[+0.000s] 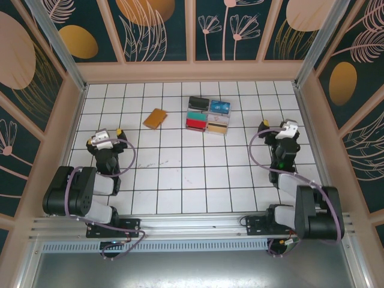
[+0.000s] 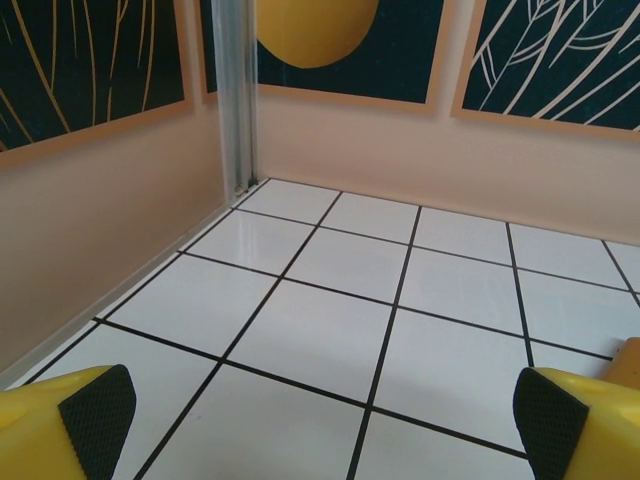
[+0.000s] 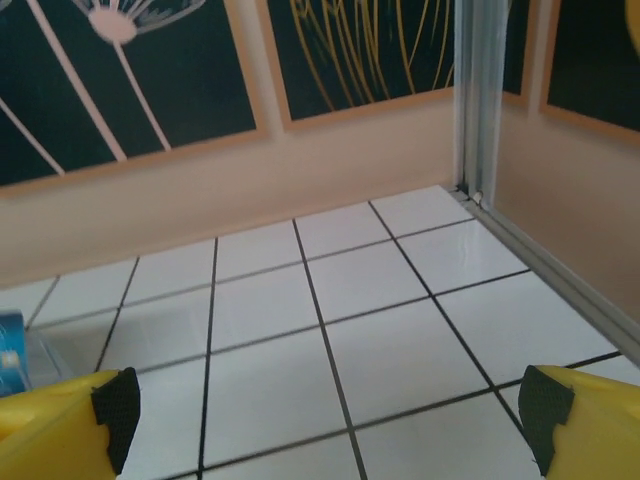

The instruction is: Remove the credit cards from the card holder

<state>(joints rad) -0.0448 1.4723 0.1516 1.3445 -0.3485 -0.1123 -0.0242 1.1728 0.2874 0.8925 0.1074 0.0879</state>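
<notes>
On the left of the white-tiled worktop [image 1: 180,174], the left gripper [image 1: 107,134] has its yellow fingers [image 2: 60,425] spread wide with nothing between them. Further back and to its right, the tan card holder [image 1: 155,118] lies flat on the tiles, near four card stacks [image 1: 208,115] in black, blue, red and gold at centre. On the right, the right gripper [image 1: 276,129] is likewise wide open and empty, well apart from both.

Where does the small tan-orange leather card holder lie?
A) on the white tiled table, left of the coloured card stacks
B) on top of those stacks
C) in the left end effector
A: the card holder rests on the tiled table, left of the card stacks.
</notes>
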